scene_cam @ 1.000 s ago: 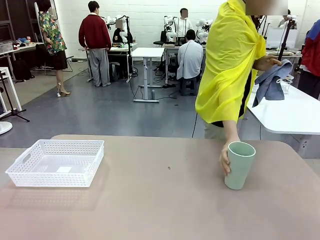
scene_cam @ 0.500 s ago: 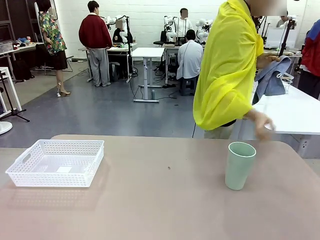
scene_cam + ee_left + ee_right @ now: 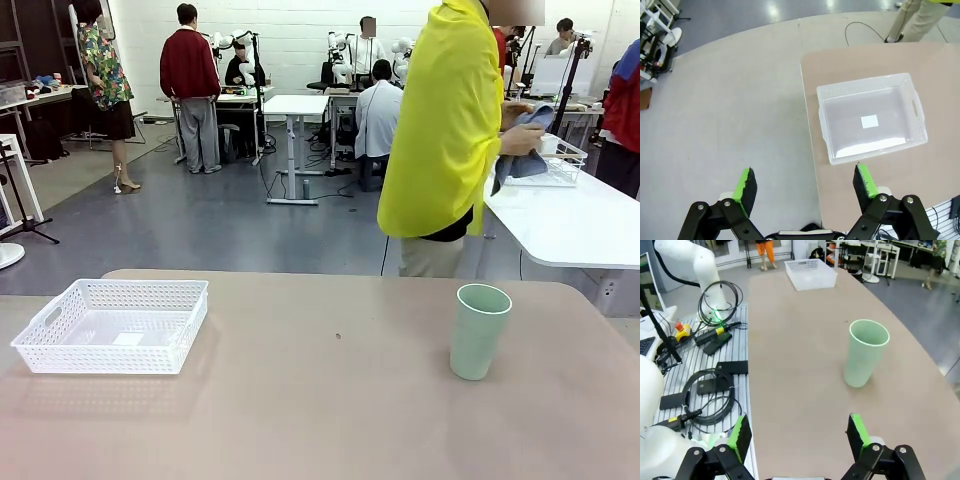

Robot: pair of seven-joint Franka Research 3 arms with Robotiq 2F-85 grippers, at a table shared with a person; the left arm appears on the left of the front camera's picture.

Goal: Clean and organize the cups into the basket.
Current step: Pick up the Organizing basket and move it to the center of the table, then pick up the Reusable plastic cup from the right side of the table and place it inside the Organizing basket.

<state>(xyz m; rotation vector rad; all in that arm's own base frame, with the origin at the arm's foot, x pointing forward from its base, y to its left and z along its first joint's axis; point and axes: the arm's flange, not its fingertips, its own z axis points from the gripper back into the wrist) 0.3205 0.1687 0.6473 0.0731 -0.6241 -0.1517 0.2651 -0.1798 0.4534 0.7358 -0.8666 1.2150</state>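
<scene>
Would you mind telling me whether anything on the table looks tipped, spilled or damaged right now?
Nothing stands out. The mint green cup stands upright and intact on the table, with no spill around it, and the white basket sits flat and looks undamaged.

Light was bright and even, and the pictures were sharp. The basket [image 3: 110, 325] threw a faint, soft shadow toward six o'clock on the table [image 3: 330, 420]; lamps glared off the floor [image 3: 730, 100] at twelve o'clock in the left wrist view, whose edges bowed slightly.
</scene>
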